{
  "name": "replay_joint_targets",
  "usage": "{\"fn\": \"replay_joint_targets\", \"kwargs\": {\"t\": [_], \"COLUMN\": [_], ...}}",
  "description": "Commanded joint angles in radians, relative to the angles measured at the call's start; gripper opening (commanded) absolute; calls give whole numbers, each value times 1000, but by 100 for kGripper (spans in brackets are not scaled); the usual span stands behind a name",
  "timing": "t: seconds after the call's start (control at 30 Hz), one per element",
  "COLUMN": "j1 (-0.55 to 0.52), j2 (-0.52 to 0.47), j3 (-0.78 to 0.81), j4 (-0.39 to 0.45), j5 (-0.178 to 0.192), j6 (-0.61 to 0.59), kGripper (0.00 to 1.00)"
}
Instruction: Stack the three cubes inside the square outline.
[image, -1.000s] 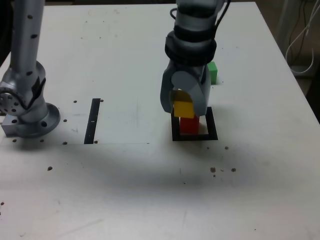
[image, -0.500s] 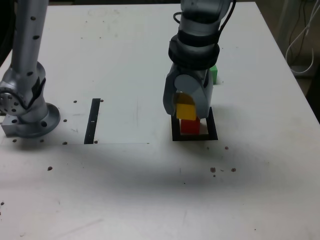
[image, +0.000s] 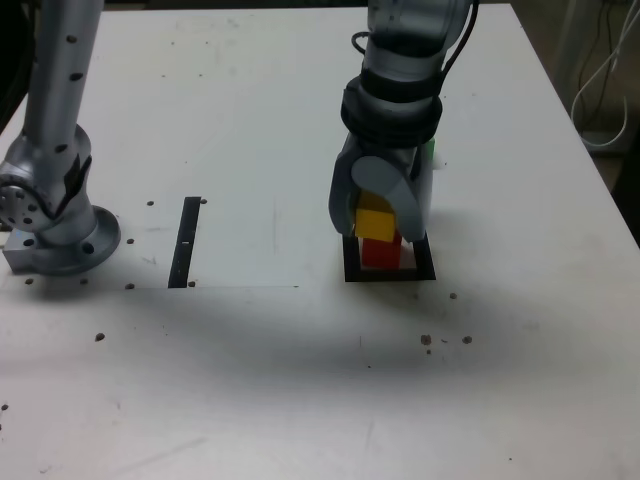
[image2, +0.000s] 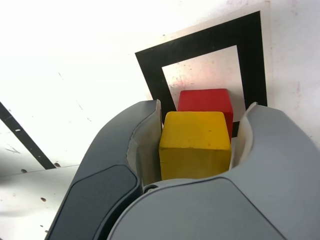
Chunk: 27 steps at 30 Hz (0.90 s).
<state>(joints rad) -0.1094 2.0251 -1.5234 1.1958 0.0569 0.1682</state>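
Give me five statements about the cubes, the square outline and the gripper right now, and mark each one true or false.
1. The yellow cube sits between the jaws of the gripper. True.
2. The red cube stands outside the square outline. False: it stands inside the outline, on its pale centre.
3. The green cube is on top of the stack. False: only its edge shows behind the arm, beyond the outline.
4. The yellow cube is above the red cube. True.
5. The narrow black strip lies inside the square outline. False: it lies apart, toward the exterior view's left.
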Motion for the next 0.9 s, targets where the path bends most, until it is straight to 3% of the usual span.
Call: {"fn": "replay_joint_targets", "kwargs": {"t": [0.0,0.2,0.53,0.87], "j1": [-1,-1,4,95], "j2": [-5,-12,-34,-89], "j3": [-4,-1,4,33], "j4": [-7,-15,-3,37], "j5": [5,21,36,84], "j6": [5,6,5,62], "kGripper": [89,99,99,99]}}
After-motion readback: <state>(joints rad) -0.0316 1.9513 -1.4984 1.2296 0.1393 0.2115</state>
